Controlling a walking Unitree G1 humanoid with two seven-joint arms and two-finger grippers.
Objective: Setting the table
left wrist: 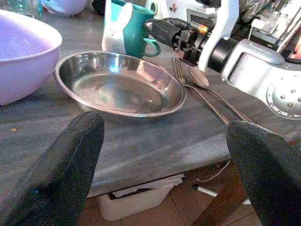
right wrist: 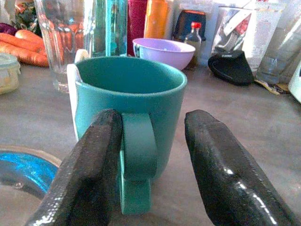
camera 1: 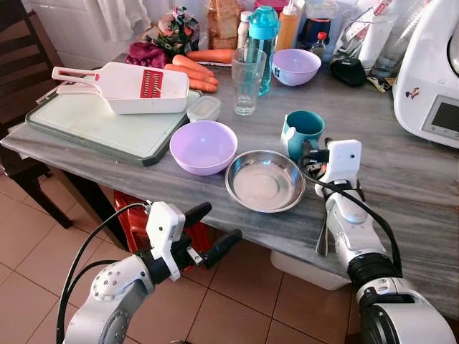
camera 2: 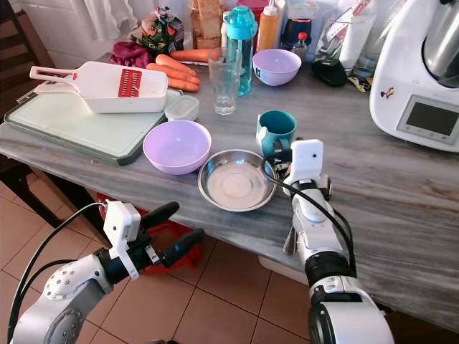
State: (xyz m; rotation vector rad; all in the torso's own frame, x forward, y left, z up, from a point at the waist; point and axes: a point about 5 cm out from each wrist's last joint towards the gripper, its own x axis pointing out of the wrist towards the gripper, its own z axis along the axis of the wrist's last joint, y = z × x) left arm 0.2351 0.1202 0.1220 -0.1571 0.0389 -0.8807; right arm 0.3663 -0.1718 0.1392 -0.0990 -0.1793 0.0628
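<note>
Our right gripper (right wrist: 150, 165) has its jaws apart, one finger on each side of the handle of the teal mug (camera 1: 304, 132); the left finger looks to be touching the handle, though we cannot be sure of contact from so close. The mug stands upright, its handle pointing back toward the jaws, so a straight closing grip would catch it. Our right arm is much the nearer to the mug. Our left gripper (camera 1: 217, 231) hangs off the table edge, jaws wide apart and holding nothing.

Just left of the mug sits the steel dish (camera 1: 265, 180), and left of that the purple bowl (camera 1: 204, 146). A fork (left wrist: 200, 96) and spoon (left wrist: 214, 92) lie side by side just on the near side of the mug, under our right forearm. Beyond the mug stand a drinking glass (camera 1: 247, 80) and a second purple bowl (camera 1: 296, 66).

All rest on a grey-veined table (camera 1: 416, 179), over a tiled floor (camera 1: 43, 265).
</note>
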